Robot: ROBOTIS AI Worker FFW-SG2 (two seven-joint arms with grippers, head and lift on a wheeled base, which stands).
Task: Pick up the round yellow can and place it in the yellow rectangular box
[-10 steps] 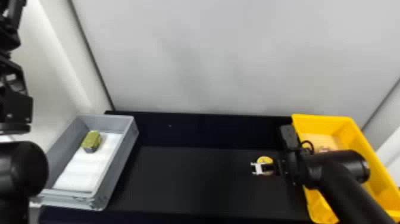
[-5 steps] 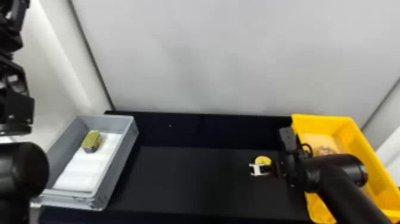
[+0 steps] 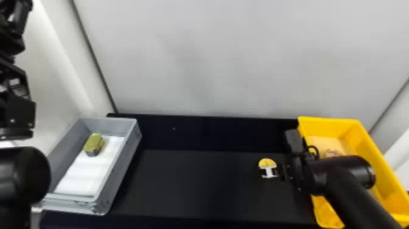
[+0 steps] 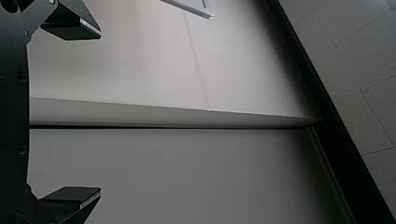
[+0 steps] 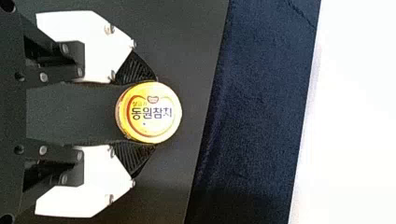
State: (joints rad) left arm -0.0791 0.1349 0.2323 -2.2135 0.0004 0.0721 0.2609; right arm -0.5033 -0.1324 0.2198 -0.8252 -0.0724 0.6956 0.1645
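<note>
At the table's right side, my right gripper (image 3: 269,172) is at the round yellow can (image 3: 267,162), left of the yellow rectangular box (image 3: 328,121). In the right wrist view, the right gripper (image 5: 152,113) has its two ribbed black pads against opposite sides of the can (image 5: 150,126), shut on it. The can's round yellow top with dark lettering faces the camera. My left gripper (image 3: 19,112) is parked at the far left edge; in the left wrist view the left gripper (image 4: 99,113) is open with nothing between its fingers.
A grey bin (image 3: 124,166) with a white liner and a green-topped can (image 3: 94,143) stands at the left. The right forearm (image 3: 337,173) passes over the yellow box, which holds a small brownish item (image 3: 332,153). A pale wall rises behind the black table (image 3: 194,182).
The can has shifted slightly left in the head view, and the right gripper's pale finger parts have moved a little beside it. The left arm looks nearly still.
</note>
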